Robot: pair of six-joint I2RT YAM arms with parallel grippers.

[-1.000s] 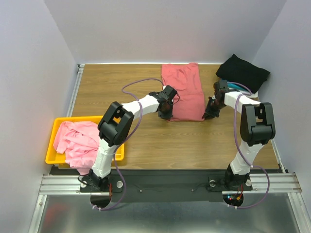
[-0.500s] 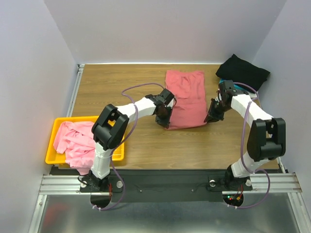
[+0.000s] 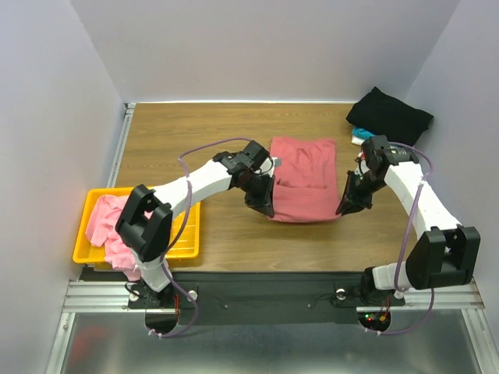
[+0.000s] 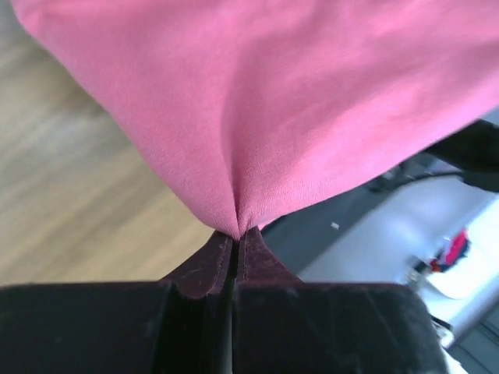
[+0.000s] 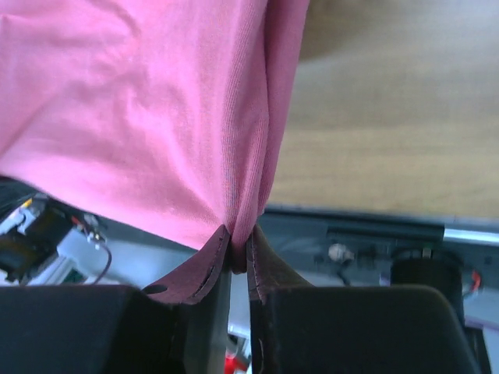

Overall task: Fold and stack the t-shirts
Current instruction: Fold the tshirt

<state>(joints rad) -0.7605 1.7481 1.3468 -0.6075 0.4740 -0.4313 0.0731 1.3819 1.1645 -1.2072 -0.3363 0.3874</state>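
Note:
The dusty-red t-shirt point(image 3: 304, 179) hangs partly lifted over the middle of the table, held at its two near corners. My left gripper point(image 3: 267, 209) is shut on its near left corner; the left wrist view shows the cloth point(image 4: 273, 117) pinched between the fingertips point(image 4: 251, 249). My right gripper point(image 3: 343, 208) is shut on its near right corner; the right wrist view shows the cloth point(image 5: 156, 117) bunched between the fingertips point(image 5: 261, 257). The black t-shirt point(image 3: 388, 115) lies at the far right corner. The light pink t-shirt point(image 3: 113, 226) lies crumpled in the yellow basket point(image 3: 181, 246).
A teal and white object point(image 3: 360, 135) lies beside the black shirt, near my right arm. The yellow basket sits at the near left edge. Grey walls close the table on three sides. Bare wood point(image 3: 179, 132) shows at the far left.
Both grippers have pulled the dusty-red shirt toward the near edge and lifted its near hem. The shirt's far end has slid nearer. Both arms have drawn back.

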